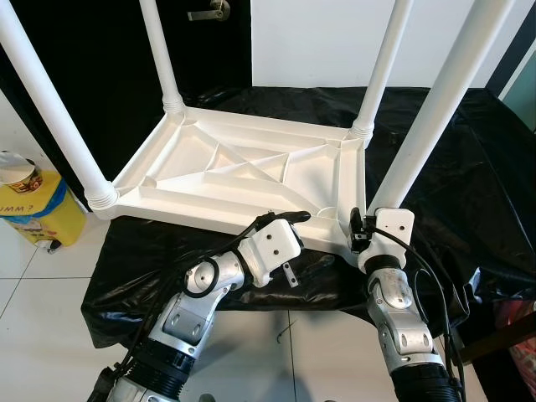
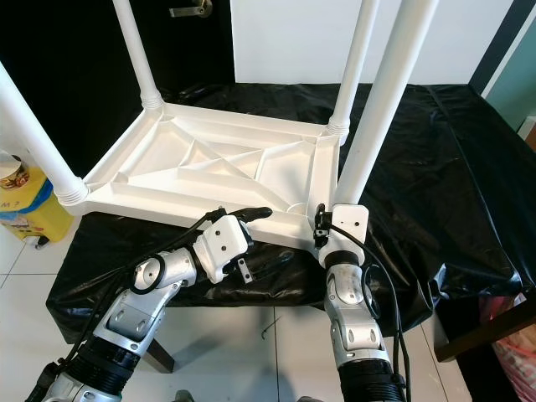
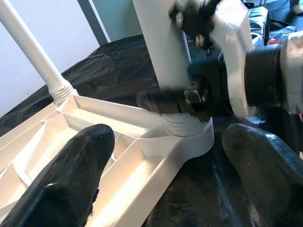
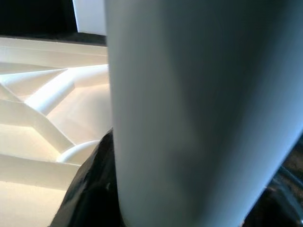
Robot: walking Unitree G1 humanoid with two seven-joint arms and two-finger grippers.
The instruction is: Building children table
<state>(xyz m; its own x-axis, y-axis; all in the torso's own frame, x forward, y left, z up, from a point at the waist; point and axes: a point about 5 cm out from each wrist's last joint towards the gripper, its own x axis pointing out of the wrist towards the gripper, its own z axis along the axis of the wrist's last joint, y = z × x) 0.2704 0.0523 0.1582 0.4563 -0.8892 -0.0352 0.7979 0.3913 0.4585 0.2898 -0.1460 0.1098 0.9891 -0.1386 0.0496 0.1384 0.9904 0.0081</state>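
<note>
1. On a surface draped with a black cloth [image 1: 435, 167], a white plastic children's table [image 1: 243, 172] is laid upside down, so that the ribbed underside of its top is turned upward.
2. Four white legs are seen rising from the corners of the table: a far-left leg [image 1: 161, 54], a far-right leg [image 1: 381, 67], a near-left leg [image 1: 46, 100] and a near-right leg [image 1: 435, 109].
3. The near-right leg is seated in the corner socket nearest the robot, and a ribbed collar is seen at its foot in the left wrist view.
4. The right gripper [image 1: 362, 230] is placed at the base of the near-right leg, with its black fingers clasped around the leg just above the socket; in the right wrist view the picture is mostly taken up by the white tube, and dark finger material is seen on both sides of it.
5. The left gripper [image 1: 280, 219] is held at the near edge of the table top, just beside the right gripper and to its left.
6. The left gripper's fingers [image 3: 71, 179] are spread apart and nothing is held between them; one finger is seen over the ribbed underside and the other over the black cloth.
7. A yellow and blue container [image 1: 33, 205] is seen on the tiled floor [image 1: 33, 318] to the robot's left, with a round lidded tub [image 1: 18, 172] resting on it.
8. A dark door with a metal handle [image 1: 209, 12] is seen behind the table, beside a white wall.
</note>
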